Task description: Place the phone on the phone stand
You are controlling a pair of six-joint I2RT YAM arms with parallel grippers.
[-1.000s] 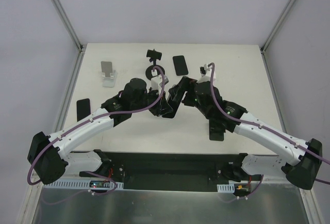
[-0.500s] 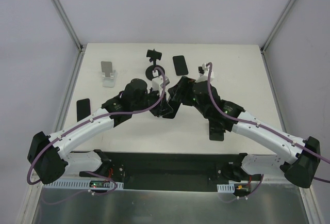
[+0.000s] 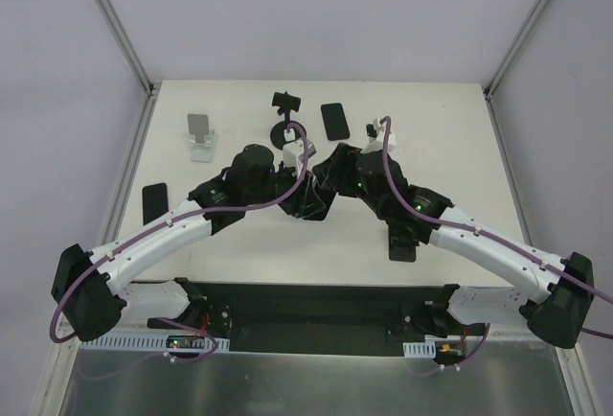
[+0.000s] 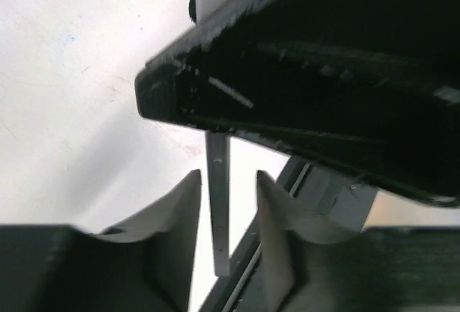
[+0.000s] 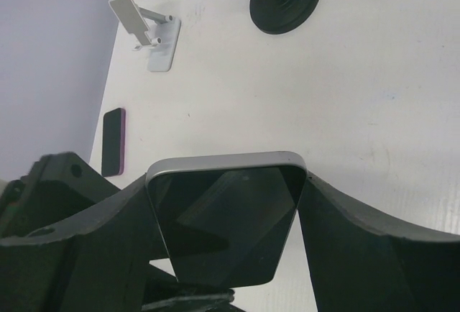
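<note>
right end effector (image 5: 226,182) edged leftward, its gripped phone (image 5: 226,226) barely discernible from overhead

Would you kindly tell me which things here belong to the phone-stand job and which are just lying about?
Job:
phone, held in the right claw
left claw, open around its edge
black phone stand by the right arm

Lying about:
silver-white stand
black phone beyond the arms
dark phone at the table's left edge
black stand with disc base

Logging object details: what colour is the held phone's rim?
Silver rim on the phone, black face; best in right wrist view.
</note>
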